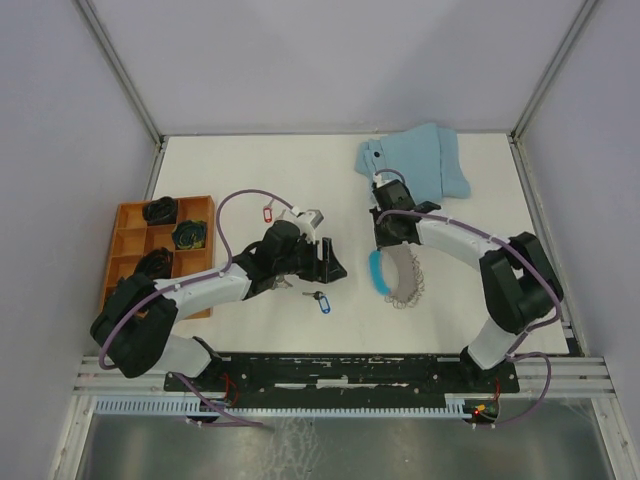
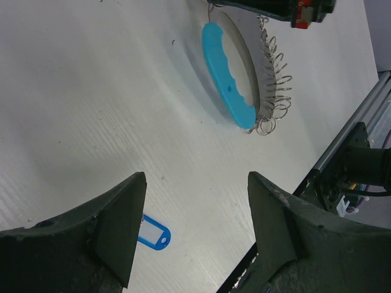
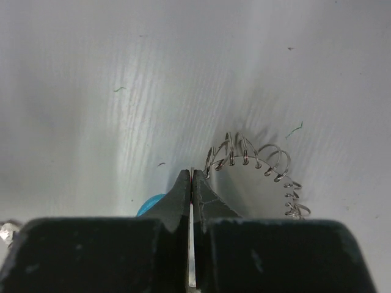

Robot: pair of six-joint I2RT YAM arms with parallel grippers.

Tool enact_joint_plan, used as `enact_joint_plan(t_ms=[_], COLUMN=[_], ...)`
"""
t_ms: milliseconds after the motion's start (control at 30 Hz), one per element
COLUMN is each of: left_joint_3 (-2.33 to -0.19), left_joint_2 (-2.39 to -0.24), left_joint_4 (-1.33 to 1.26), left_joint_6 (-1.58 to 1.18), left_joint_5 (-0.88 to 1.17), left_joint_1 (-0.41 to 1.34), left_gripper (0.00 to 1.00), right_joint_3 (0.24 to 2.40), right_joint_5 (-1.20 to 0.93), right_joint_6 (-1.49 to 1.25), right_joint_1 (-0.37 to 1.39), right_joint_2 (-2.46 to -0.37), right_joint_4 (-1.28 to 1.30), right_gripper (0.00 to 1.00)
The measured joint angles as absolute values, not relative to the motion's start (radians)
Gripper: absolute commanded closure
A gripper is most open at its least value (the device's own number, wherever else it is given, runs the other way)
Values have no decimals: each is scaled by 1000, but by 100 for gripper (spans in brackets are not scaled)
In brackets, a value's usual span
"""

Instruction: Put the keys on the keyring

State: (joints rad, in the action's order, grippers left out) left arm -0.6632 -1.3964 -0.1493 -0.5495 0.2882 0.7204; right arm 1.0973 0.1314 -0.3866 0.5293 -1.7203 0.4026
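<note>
Left wrist view shows the left gripper (image 2: 192, 226) wide open and empty, tilted low over the white worktop (image 2: 91, 110). The small key with a blue oblong plastic tag (image 2: 153, 232) lies at lower left, beside one finger. The gripper should centre over that tag before closing. The right gripper (image 3: 191, 183), its arm folded inward, looks pinched tight on the large oval grey-wire keyring with a blue plastic section (image 2: 223, 79), which sits centre-right in the top view.

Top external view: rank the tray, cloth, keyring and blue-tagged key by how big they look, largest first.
1. tray, even though partly covered
2. cloth
3. keyring
4. blue-tagged key, by far the smallest
</note>
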Motion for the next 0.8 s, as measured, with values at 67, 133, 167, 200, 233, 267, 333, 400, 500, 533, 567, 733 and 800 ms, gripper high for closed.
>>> enact_joint_plan(t_ms=[67, 133, 167, 200, 233, 267, 333, 400, 500, 533, 567, 733, 800], left_joint_3=[-663, -664, -667, -672, -675, -677, -681, -686, -699, -704, -710, -750, -765], left_joint_2=[-1399, -1405, -1409, -1415, -1420, -1425, -1436, -1451, -1481, -1493, -1504, -1557, -1578], left_joint_4=[-160, -167, -168, -172, -180, -196, -230, -270, -330, -350, -364, -414, -434], left_joint_6=[-550, -550, -550, -549, -550, -550, -551, -561, -580, -587, -592, -604, -606], left_joint_5=[289, 289, 289, 290, 291, 294, 304, 325, 358, 371, 378, 402, 404], left_joint_1=[720, 720, 720, 720, 720, 720, 720, 720, 721, 721, 722, 731, 733], left_gripper=[27, 27, 27, 27, 27, 27, 27, 27, 27, 27, 27, 29, 31], right_joint_3=[1097, 1097, 1097, 1097, 1097, 1097, 1097, 1097, 1097, 1097, 1095, 1081, 1080], right_joint_5=[112, 95, 83, 77, 68, 60, 43, 26, 3, -5, -15, -54, -68], right_joint_6=[-364, -344, -334, -325, -319, -315, -310, -310, -315, -317, -320, -336, -339], right_joint_1=[529, 529, 529, 529, 529, 529, 529, 529, 529, 529, 529, 529, 530], right_joint_2=[-1672, -1628, -1602, -1584, -1569, -1557, -1538, -1530, -1520, -1516, -1511, -1480, -1474], right_joint_4=[416, 427, 433, 437, 440, 444, 450, 451, 453, 453, 451, 448, 446], right_gripper=[99, 99, 99, 99, 99, 99, 99, 99, 99, 99, 99, 99, 99])
